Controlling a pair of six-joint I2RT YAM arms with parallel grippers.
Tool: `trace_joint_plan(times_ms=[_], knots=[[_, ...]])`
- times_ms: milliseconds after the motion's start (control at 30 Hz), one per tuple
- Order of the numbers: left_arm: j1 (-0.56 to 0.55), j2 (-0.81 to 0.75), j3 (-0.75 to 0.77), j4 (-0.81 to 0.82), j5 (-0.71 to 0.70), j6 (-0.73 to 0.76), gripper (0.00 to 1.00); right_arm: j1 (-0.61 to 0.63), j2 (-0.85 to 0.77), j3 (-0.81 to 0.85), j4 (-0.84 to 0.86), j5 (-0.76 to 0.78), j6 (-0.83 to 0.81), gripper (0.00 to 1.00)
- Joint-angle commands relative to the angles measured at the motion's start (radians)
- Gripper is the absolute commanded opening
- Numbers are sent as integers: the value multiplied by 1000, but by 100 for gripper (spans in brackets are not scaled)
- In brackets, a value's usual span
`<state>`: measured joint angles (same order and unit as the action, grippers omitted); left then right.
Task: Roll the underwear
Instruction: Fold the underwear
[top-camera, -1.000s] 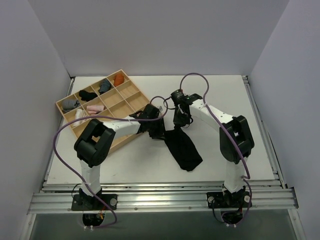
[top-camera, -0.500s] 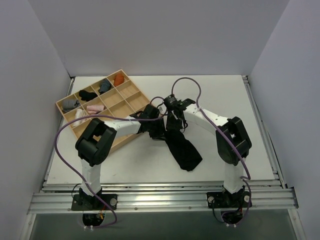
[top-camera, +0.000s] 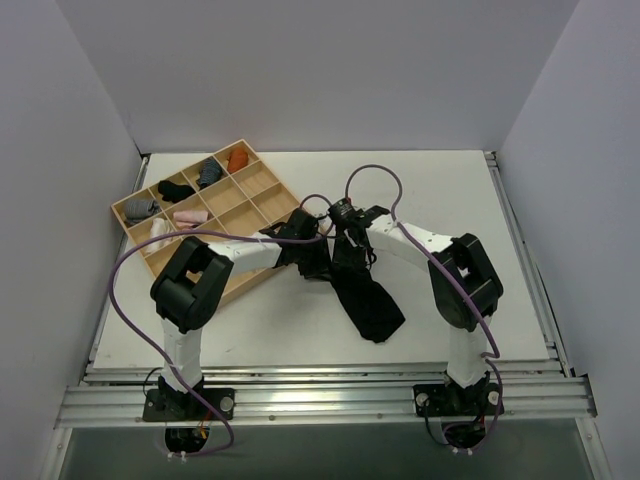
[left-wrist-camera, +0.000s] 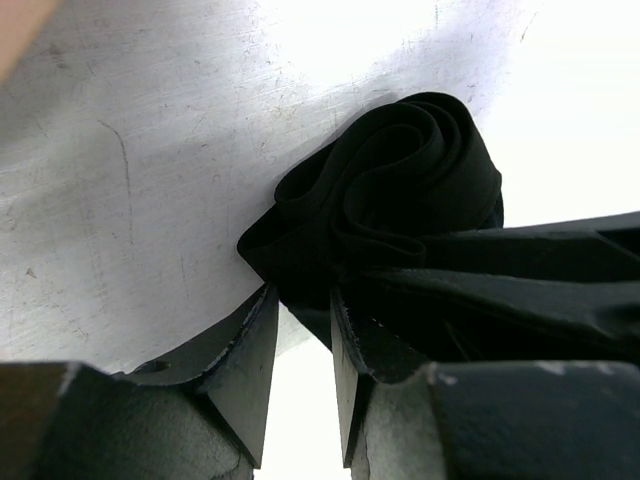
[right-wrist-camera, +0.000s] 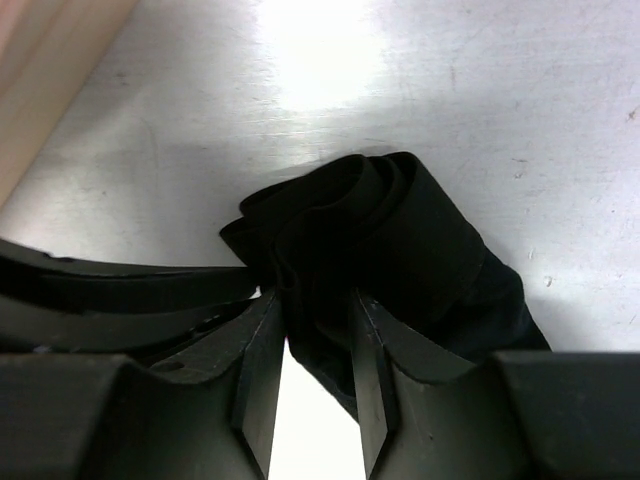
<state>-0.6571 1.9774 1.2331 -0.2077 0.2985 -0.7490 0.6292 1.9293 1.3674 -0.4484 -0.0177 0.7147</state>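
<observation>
The black underwear (top-camera: 368, 300) lies on the white table, its far end wound into a loose roll and its near part flat. Both grippers meet at that roll. My left gripper (top-camera: 318, 262) comes in from the left and is part open at the roll's edge. In the left wrist view the coiled underwear (left-wrist-camera: 400, 180) sits just beyond the left gripper (left-wrist-camera: 302, 292). My right gripper (top-camera: 350, 256) stands over the roll from the right. In the right wrist view the right gripper (right-wrist-camera: 315, 297) is parted, with the underwear (right-wrist-camera: 370, 220) bulging between its jaws.
A wooden compartment tray (top-camera: 128, 204) stands at the back left, touching the left arm's forearm. It holds small rolled bundles: orange (top-camera: 237, 158), grey (top-camera: 209, 172), black (top-camera: 175, 188), pink (top-camera: 190, 216). Purple cables loop above both arms.
My right gripper has slid left onto the rolled end and its jaws have parted. The left gripper has stayed part open in its place.
</observation>
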Motion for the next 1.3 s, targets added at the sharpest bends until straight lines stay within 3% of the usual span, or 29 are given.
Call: trace_joint_plan(times_ms=[0, 933, 1267], knots=[[5, -31, 6, -10, -35, 0, 37, 4, -42, -21, 4, -14, 15, 29], [4, -41, 0, -39, -45, -3, 38, -34, -90, 16, 71, -99, 2, 39], [4, -146, -4, -114, -102, -56, 43, -62, -124, -47, 96, -99, 15, 31]])
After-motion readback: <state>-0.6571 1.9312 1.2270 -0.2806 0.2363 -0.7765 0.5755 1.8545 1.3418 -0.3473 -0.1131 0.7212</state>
